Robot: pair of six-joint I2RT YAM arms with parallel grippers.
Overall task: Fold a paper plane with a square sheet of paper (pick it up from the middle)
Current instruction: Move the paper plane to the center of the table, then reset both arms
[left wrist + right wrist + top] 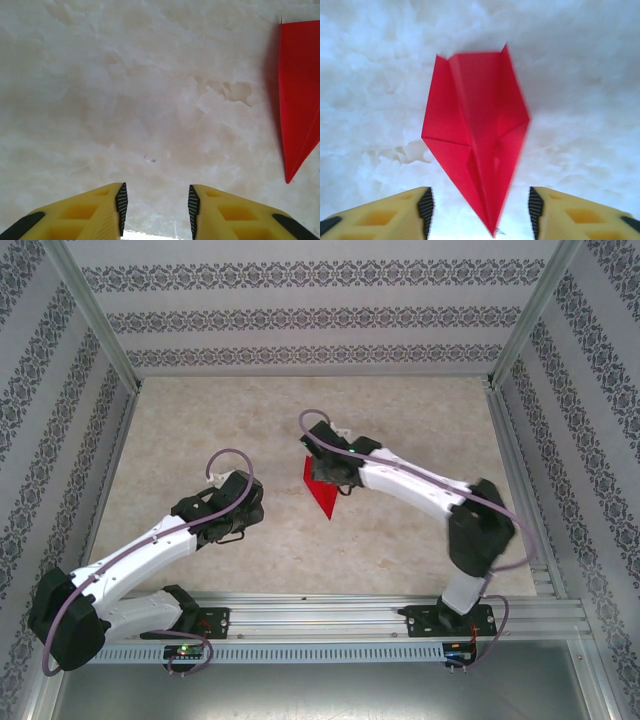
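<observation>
I see the marble-patterned table [300,410] with both arms over its middle. My left arm [140,560] is kept aside; the left gripper [156,202] hangs low over bare surface with its jaws apart and nothing between them, I think so that it does not disturb the paper. The right gripper [480,207] is also spread wide and holds nothing. The red paper plane [475,125] lies on the table just in front of it, already a pointed dart, with the nose toward the right wrist camera and between the fingers. The folding looks done to me.
</observation>
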